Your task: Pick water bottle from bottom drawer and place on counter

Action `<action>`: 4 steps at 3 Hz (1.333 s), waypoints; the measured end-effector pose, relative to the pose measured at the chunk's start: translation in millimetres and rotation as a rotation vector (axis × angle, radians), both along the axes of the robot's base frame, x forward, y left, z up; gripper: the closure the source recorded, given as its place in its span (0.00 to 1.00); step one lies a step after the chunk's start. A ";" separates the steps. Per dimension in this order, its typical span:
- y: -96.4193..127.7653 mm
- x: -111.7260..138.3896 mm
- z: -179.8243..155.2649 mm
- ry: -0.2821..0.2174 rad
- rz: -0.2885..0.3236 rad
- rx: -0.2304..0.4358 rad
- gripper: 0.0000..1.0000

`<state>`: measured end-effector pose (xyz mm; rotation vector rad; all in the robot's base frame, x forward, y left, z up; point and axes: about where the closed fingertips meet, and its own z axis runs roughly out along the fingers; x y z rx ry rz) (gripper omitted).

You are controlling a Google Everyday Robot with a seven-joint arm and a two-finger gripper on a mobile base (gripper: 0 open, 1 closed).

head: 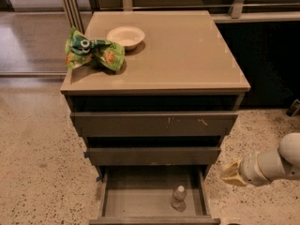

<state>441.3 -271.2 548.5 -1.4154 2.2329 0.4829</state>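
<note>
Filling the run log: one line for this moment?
bottle upright in open bottom drawer | gripper right of it, apart | counter: bowl, bag

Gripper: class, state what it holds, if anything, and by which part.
Nothing. The gripper hangs right of the bottom drawer, apart from the water bottle standing inside it.

Left of and slightly below the pincer (pixel 233 174), the bottom drawer (pixel 136 198) is found open from above; its rear is overhung by the middle drawer (pixel 154 156).
</note>
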 end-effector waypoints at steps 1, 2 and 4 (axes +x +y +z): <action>-8.2 -2.6 -67.7 0.072 -0.002 0.053 1.00; -4.2 -7.4 -85.1 0.098 -0.004 0.072 1.00; -4.9 -6.7 -144.8 0.023 0.034 0.126 1.00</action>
